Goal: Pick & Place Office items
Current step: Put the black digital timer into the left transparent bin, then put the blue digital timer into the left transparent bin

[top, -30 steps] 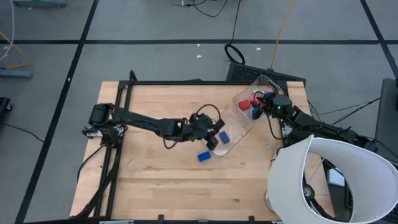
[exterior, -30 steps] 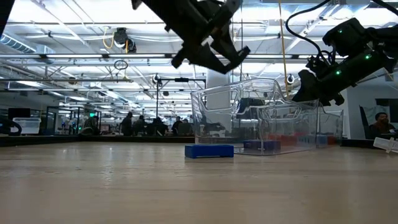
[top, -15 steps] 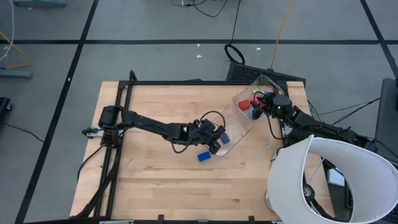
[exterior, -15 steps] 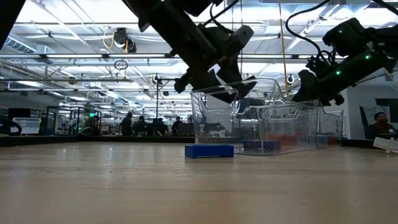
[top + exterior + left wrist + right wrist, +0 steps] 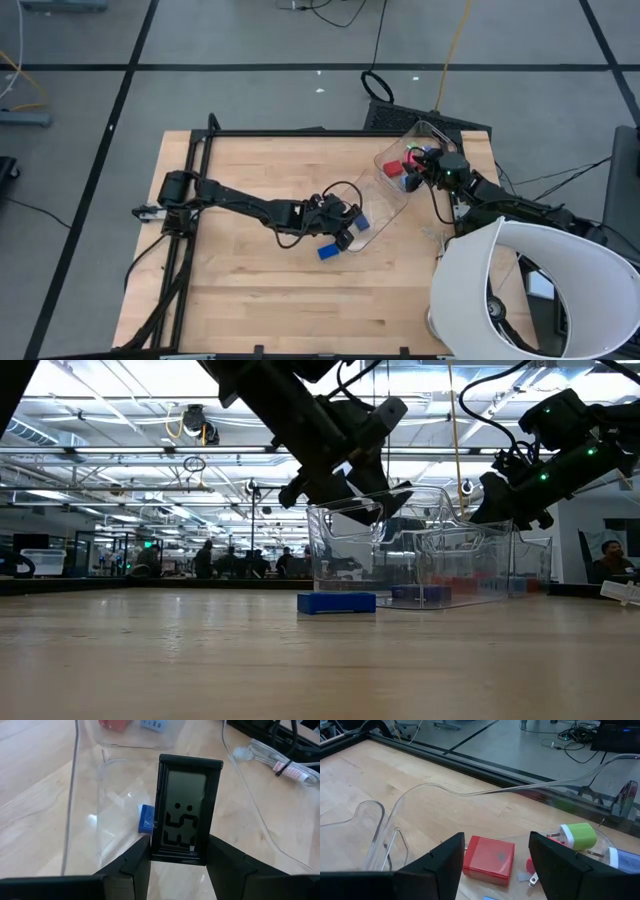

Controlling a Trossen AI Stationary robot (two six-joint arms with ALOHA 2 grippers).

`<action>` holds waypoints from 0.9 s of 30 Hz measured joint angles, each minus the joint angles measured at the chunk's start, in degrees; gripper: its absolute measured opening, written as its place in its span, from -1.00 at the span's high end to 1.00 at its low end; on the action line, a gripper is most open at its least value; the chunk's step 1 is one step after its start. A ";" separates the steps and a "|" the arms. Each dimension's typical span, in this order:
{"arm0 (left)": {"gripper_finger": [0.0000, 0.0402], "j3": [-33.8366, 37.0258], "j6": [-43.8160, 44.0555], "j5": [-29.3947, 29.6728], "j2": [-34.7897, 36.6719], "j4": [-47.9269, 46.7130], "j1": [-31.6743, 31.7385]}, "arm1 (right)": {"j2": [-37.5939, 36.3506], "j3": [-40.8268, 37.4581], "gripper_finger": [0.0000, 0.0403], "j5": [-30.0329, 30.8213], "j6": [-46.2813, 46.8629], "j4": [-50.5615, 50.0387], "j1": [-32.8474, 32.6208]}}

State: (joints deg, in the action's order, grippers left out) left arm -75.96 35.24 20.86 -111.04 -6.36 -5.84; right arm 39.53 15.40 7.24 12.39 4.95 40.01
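1. Clear plastic bin on the right half of the desk already holds several items, so the task looks well under way: a red block, a green plug and a light-blue piece lie at its far end, and a small blue block lies nearer its open mouth.

2. Left gripper hangs above the bin's near left end, its fingers clamped on a flat dark clock. That item is being carried and is not yet down.

3. One blue block is left on the bare desk, just outside the bin on its near left side; in the low view it lies flat against the wood. I judge it is the only piece still to be picked, though anything hidden behind the arm cannot be ruled out.

4. Held upright between the fingers, the clock is a thin black-framed rectangle with a grey display showing dark digits. It looks rigid and light, and the grip sits on its lower edges.

5. Right gripper waits over the bin's far end, fingers spread apart with nothing between them.
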 joint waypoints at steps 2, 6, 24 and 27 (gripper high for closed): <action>0.20 0.00 0.00 0.00 0.00 -0.01 -0.03 | 0.02 0.00 -0.05 -0.01 0.02 0.00 0.01; 0.08 0.00 0.00 0.02 0.00 0.01 -0.01 | 0.01 0.00 -0.05 -0.02 0.02 0.00 0.01; -0.06 -0.23 -2.14 -6.73 3.68 0.06 -0.38 | 0.00 0.00 -0.05 -0.02 0.00 -0.02 0.00; -0.06 -0.24 -2.31 -10.65 5.34 -0.47 -1.86 | 0.00 0.00 -0.05 -0.02 -0.02 -0.02 0.02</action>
State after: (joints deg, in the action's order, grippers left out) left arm -76.20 32.93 10.22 -105.71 -6.83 -7.70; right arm 39.53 15.40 7.22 12.36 4.93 40.03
